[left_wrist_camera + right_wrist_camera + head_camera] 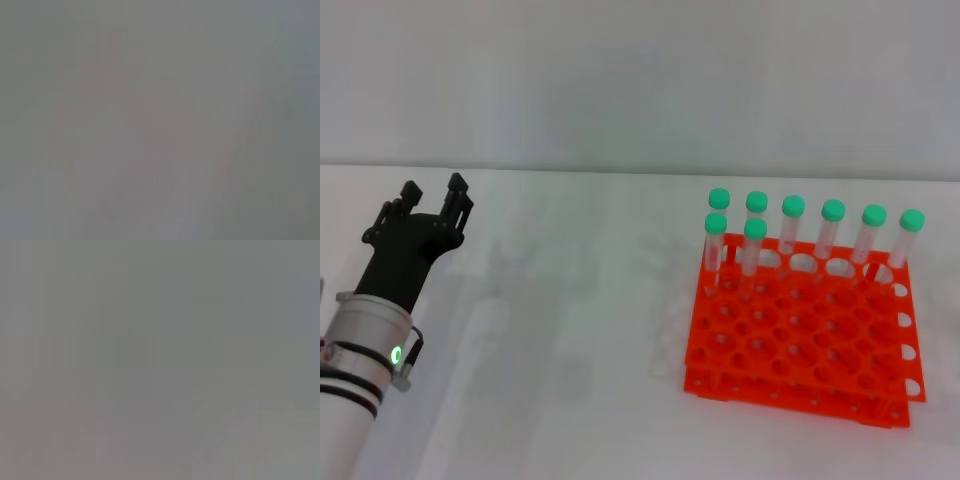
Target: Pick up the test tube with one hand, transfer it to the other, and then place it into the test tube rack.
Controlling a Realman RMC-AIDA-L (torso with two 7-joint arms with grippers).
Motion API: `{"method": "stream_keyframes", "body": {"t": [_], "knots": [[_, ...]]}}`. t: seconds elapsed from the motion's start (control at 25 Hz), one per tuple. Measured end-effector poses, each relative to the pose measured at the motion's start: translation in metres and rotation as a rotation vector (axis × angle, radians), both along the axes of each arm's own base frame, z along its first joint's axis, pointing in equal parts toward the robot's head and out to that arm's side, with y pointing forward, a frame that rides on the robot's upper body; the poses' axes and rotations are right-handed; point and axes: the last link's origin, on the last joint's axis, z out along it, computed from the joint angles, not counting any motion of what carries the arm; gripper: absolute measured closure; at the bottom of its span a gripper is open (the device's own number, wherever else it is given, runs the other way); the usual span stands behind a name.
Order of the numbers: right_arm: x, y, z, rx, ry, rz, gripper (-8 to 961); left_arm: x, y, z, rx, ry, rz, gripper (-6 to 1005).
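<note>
The orange test tube rack (805,335) stands on the white table at the right in the head view. Several green-capped test tubes (754,250) stand upright in its far rows. I see no loose tube lying on the table or held in a gripper. My left gripper (432,197), black on a silver-white arm with a green light, hovers over the table at the left, far from the rack. Its fingers are spread and empty. My right gripper is out of view. Both wrist views show only plain grey.
The white table (580,330) stretches between the left arm and the rack. A pale wall (640,80) rises behind the table's far edge.
</note>
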Motion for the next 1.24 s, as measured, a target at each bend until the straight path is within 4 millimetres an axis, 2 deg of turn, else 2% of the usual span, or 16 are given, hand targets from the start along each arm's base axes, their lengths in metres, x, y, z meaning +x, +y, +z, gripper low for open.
{"method": "stream_keyframes", "body": {"t": [0.16,0.4,0.64,0.92,1.12,1.24], "knots": [[0.015,-0.008,0.004,0.056,-0.009,-0.081,319,0.002,0.008,-0.002,-0.026,0.013,0.007,377],[0.015,-0.010,0.001,0.042,-0.014,-0.083,131,0.008,0.014,-0.005,-0.043,0.027,-0.006,377],[0.013,-0.009,-0.001,0.034,-0.019,-0.070,77,0.006,0.015,-0.002,-0.033,0.026,0.004,377],[0.014,-0.010,-0.001,0.036,-0.019,-0.069,80,-0.005,0.018,0.009,0.008,0.038,0.054,377],[0.012,-0.012,0.001,0.046,-0.021,-0.054,81,-0.008,0.020,0.014,0.026,0.141,0.072,377],[0.013,-0.013,0.001,0.049,-0.016,-0.056,81,-0.019,0.018,0.026,0.117,0.199,0.164,377]]}}
